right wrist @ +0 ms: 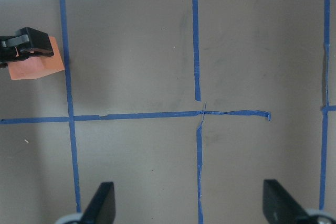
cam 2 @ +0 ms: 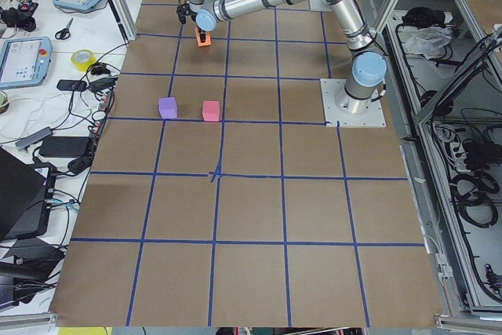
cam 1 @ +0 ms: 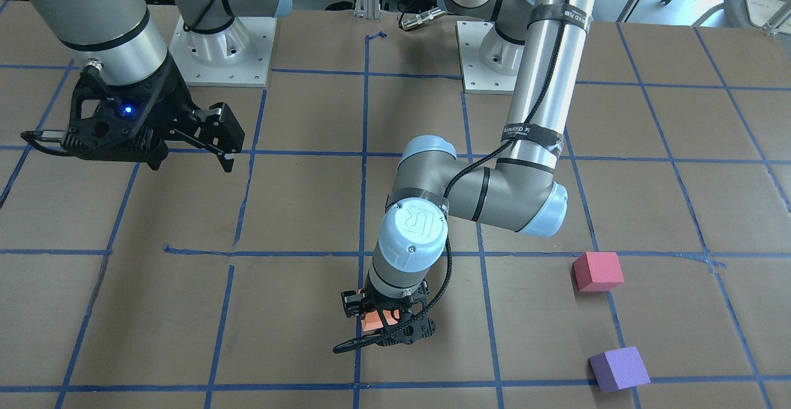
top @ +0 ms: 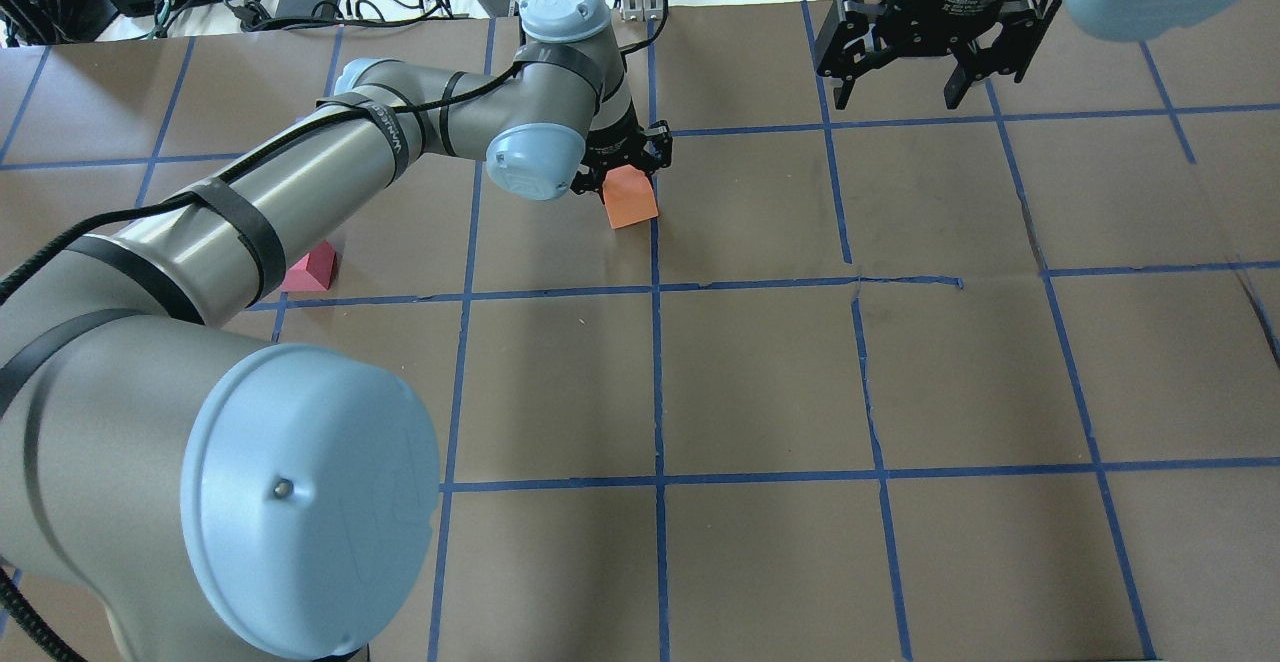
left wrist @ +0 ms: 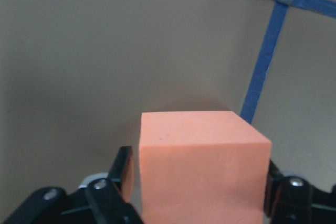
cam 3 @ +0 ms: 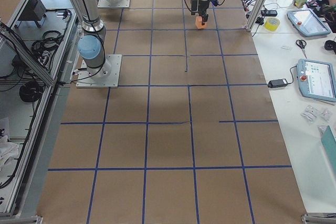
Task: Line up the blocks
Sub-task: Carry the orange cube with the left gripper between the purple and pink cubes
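The table is covered in brown paper and marked with a grid of blue tape lines. The left arm reaches forward across the middle of the table, with the left gripper pointing straight down. Its 2 fingers are closed against opposite sides of the orange block, and in the left wrist view the block fills the gap between them. The orange block sits low at the table surface, just beside the central lengthwise tape line and on the robot's left of it. The views do not show whether its underside touches the paper. The right gripper hangs above the table on the robot's right side, well forward of the arm bases. Its jaws are spread wide and nothing is between them; the right wrist view shows only bare paper and tape lines between the 2 fingertips. The pinkish-red block and the purple block rest on the table on the robot's left side, well apart from the orange block. These 2 blocks lie near each other without touching, and the purple block is the farther from the robot base. In the overhead view the left arm covers the purple block and part of the pinkish-red block.
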You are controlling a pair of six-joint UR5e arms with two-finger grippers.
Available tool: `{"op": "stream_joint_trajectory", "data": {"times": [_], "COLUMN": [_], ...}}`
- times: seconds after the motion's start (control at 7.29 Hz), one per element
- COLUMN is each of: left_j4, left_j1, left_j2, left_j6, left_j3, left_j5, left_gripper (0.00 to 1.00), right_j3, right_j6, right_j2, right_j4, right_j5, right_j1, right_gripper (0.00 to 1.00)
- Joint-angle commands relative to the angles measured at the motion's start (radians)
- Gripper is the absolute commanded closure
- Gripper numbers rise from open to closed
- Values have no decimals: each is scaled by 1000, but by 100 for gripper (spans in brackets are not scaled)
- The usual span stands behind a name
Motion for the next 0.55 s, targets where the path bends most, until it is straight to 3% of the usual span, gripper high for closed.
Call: {"op": "stream_joint_trajectory", "data": {"times": [0.0, 0.41], "left_j4": [-96, -198], "left_j1": [63, 204], "left_j2": [37, 103], "left_j6": [50, 246], "left_j3": [-7, -2], "left_j5": [-7, 63], "left_gripper": [100, 100], "right_j3": [0, 0], "right_j6": [0, 5], "right_j2": [0, 2], "right_j4": [-2, -2], "right_j5": [1, 2], "right_j1": [0, 0], "right_gripper": [0, 0]}}
